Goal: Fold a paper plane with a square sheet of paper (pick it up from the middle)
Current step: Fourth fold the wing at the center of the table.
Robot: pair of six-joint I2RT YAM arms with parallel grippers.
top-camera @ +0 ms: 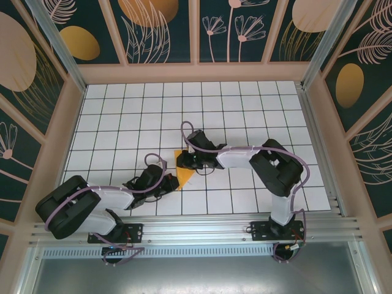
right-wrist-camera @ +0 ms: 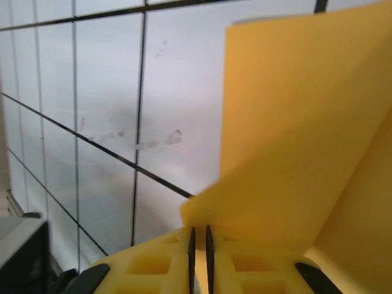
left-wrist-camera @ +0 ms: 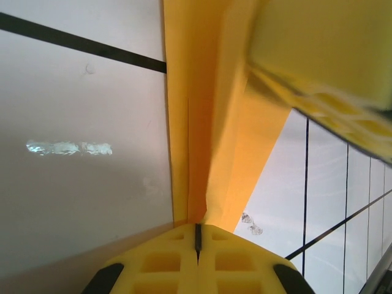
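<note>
The left hand (top-camera: 164,182) is clamped tight on the sheet of paper (top-camera: 184,174); seen from its wrist, its yellow fingers (left-wrist-camera: 162,260) meet with no gap, and the orange-yellow paper comes out from between them as a folded strip with a crease running along it; at the far end of that strip a finger of the other arm presses against the paper. The right hand (top-camera: 185,162) reaches the same sheet from the opposite side; its fingers (right-wrist-camera: 153,263) stand almost together, paper showing behind the gap between them, and a flat panel of the sheet stands up beyond. The two hands sit close together, the paper between them, low over the white gridded counter (top-camera: 245,110), near its front edge and left of centre; dark patterned walls (top-camera: 165,30) close it in.
</note>
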